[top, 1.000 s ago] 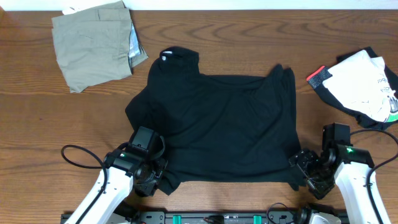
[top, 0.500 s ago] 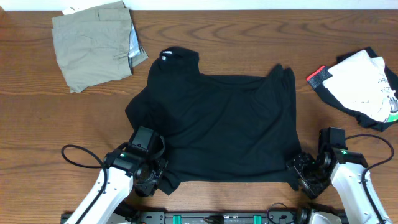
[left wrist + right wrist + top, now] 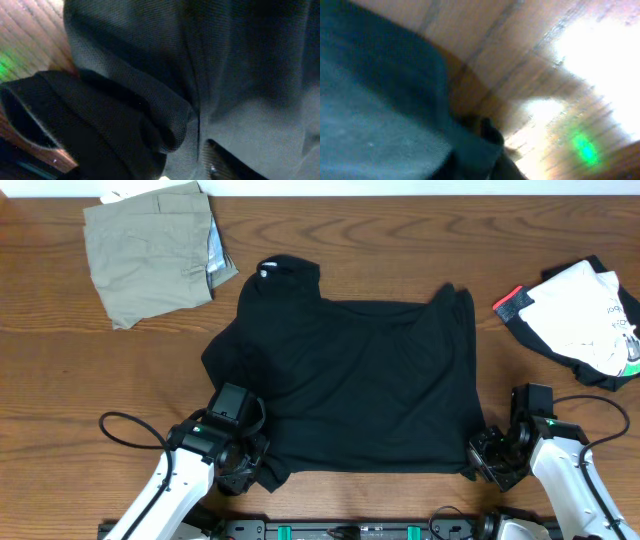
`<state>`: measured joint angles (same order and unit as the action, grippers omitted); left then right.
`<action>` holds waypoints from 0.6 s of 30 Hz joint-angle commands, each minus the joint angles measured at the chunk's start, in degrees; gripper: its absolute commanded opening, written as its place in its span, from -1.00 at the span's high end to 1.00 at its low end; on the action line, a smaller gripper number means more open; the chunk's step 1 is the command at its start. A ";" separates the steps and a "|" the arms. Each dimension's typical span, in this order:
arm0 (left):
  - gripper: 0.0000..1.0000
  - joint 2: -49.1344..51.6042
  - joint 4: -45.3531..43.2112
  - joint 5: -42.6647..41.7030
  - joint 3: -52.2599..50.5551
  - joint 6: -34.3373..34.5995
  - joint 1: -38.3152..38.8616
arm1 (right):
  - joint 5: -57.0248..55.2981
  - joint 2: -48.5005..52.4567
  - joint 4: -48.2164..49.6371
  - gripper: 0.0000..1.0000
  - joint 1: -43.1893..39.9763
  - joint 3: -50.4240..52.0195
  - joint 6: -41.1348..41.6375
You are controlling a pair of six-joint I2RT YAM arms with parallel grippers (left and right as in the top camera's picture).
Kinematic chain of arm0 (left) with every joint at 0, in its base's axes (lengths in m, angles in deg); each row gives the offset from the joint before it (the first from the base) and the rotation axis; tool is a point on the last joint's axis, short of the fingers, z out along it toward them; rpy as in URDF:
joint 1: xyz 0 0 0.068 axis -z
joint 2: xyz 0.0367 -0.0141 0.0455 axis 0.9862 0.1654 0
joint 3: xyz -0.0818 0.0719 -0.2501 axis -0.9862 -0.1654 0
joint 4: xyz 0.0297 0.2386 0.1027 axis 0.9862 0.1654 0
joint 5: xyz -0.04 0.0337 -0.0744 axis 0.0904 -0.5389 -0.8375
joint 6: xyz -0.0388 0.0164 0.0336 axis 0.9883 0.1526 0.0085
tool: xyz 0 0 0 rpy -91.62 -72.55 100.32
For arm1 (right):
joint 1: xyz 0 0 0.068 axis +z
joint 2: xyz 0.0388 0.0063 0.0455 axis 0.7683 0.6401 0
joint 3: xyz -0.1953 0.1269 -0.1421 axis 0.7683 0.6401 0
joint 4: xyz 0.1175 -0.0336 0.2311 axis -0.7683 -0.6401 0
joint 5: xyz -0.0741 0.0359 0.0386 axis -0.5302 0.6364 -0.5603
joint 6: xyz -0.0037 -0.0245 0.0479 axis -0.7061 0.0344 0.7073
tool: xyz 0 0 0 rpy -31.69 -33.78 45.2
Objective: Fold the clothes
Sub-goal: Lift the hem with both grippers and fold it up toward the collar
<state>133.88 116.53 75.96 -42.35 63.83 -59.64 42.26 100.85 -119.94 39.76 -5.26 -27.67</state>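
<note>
The black T-shirt (image 3: 360,380) lies spread flat in the middle of the table, collar toward the far side. My left gripper (image 3: 250,470) sits at its near left corner. In the left wrist view a bunched fold of the shirt (image 3: 150,75) covers the jaws, and only one ridged finger (image 3: 225,162) shows. My right gripper (image 3: 482,460) is at the near right corner, shut on the hem. In the right wrist view the shirt's corner (image 3: 380,110) runs down into that gripper (image 3: 490,170).
A folded khaki-olive piece (image 3: 150,250) lies at the far left. At the right edge a white printed top (image 3: 590,315) rests on a black garment with red-white trim (image 3: 515,305). Brown wooden table (image 3: 60,380) surrounds the shirt, with a cable (image 3: 125,430) beside my left arm.
My right gripper has slid left onto the shirt's near right corner and closed on it. The left arm has stayed in place at the near left corner.
</note>
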 commanded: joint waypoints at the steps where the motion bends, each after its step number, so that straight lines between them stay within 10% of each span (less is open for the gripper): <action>1: 0.24 0.26 0.11 0.33 -0.22 -2.58 0.24 | -0.17 0.57 0.04 0.97 -0.74 0.72 0.20; 6: 0.88 0.22 0.57 -2.03 -0.02 -5.22 0.24 | -0.59 0.57 -1.27 0.97 -0.74 -0.72 0.20; 18: 0.88 -2.27 11.06 -1.90 6.38 -7.93 0.24 | -3.48 0.57 -7.45 0.97 -0.74 -7.06 0.15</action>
<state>133.01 125.66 72.99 -39.84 57.49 -59.64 40.32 101.18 -127.18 39.76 -10.53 -27.56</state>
